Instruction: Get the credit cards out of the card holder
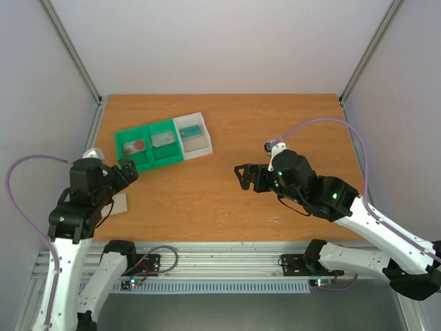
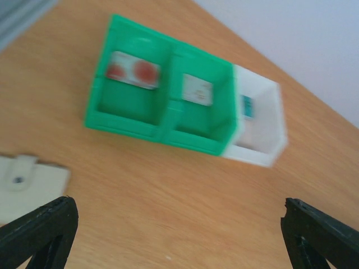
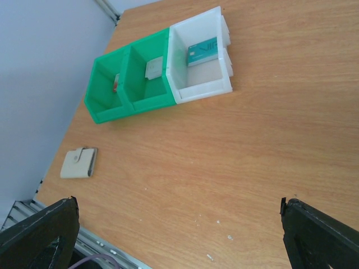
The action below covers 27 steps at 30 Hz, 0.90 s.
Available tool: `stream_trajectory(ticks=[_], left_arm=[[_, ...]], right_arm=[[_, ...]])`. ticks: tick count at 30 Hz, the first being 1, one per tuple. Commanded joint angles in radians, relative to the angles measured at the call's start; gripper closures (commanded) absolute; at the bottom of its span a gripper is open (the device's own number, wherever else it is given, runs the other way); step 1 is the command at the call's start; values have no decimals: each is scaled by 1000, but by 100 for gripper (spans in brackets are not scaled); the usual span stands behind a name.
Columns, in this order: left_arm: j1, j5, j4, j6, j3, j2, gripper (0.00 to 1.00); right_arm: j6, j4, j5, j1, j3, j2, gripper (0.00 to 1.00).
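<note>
The card holder (image 3: pixel 78 162) lies shut and flat on the table near its left front edge. It also shows in the left wrist view (image 2: pixel 22 182), and in the top view (image 1: pixel 119 203) it is partly under my left arm. Three credit cards lie in the tray, one per compartment: a white one with red print (image 2: pixel 133 70), a grey-white one (image 2: pixel 197 89) and a teal one (image 3: pixel 202 51). My left gripper (image 1: pixel 127 170) is open and empty, above the table between holder and tray. My right gripper (image 1: pixel 242 177) is open and empty, mid-table.
The green-and-white three-compartment tray (image 1: pixel 147 157) stands at the back left of the wooden table. Grey walls close in on both sides. A metal rail (image 1: pixel 227 252) runs along the front edge.
</note>
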<state>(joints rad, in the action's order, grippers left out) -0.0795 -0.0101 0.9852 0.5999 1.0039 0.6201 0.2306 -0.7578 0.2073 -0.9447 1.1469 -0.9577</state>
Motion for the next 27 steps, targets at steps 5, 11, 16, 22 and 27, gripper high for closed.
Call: stream_trajectory(ticks=[5, 11, 16, 22, 27], left_arm=[[25, 437, -11, 200, -101, 115, 1], [123, 457, -76, 296, -175, 202, 1], [232, 405, -160, 356, -191, 298, 1], [392, 264, -243, 374, -213, 464, 1], [485, 134, -321, 386, -259, 538, 1]], right_arm=[[-2, 9, -47, -9, 26, 14, 1], [6, 15, -97, -9, 17, 19, 1], [1, 12, -114, -9, 17, 37, 2], [-25, 2, -111, -9, 22, 61, 2], [-52, -2, -124, -9, 51, 60, 1]])
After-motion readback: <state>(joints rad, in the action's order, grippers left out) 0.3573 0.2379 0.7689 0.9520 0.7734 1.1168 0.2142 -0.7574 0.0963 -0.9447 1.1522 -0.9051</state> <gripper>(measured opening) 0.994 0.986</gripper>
